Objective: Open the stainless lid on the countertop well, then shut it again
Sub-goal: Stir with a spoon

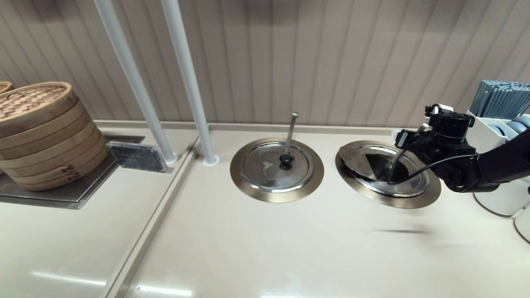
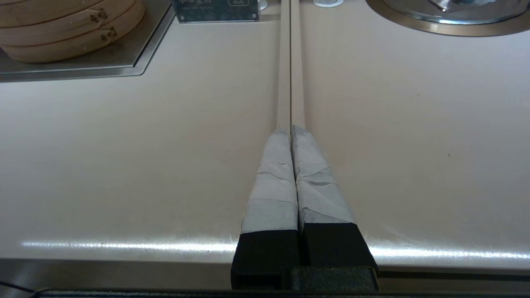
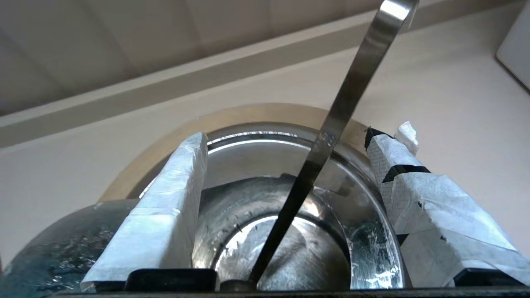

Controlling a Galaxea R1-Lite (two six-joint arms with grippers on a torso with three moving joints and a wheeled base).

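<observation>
The countertop well (image 1: 431,194) with its bronze rim sits at the right. The stainless lid (image 1: 410,184) lies on it with the wedge flap (image 1: 357,160) folded back to the left, baring a dark wedge-shaped gap. A thick ladle handle (image 1: 393,165) slants out of that gap. The black knob is hidden. My right gripper (image 1: 403,140) hovers open over the well's far right side. In the right wrist view the ladle handle (image 3: 343,103) passes between the right gripper's (image 3: 294,138) taped fingers without touching them, above the steel pot and the bronze rim (image 3: 248,114). My left gripper (image 2: 291,130) is parked shut over the counter seam.
The twin well and lid (image 1: 276,165) with a thin upright ladle stands left of the task well. Bamboo steamers (image 1: 41,132) and a small sign (image 1: 134,156) are at far left. Two white poles (image 1: 190,82) rise behind. White containers (image 1: 497,198) crowd the right edge.
</observation>
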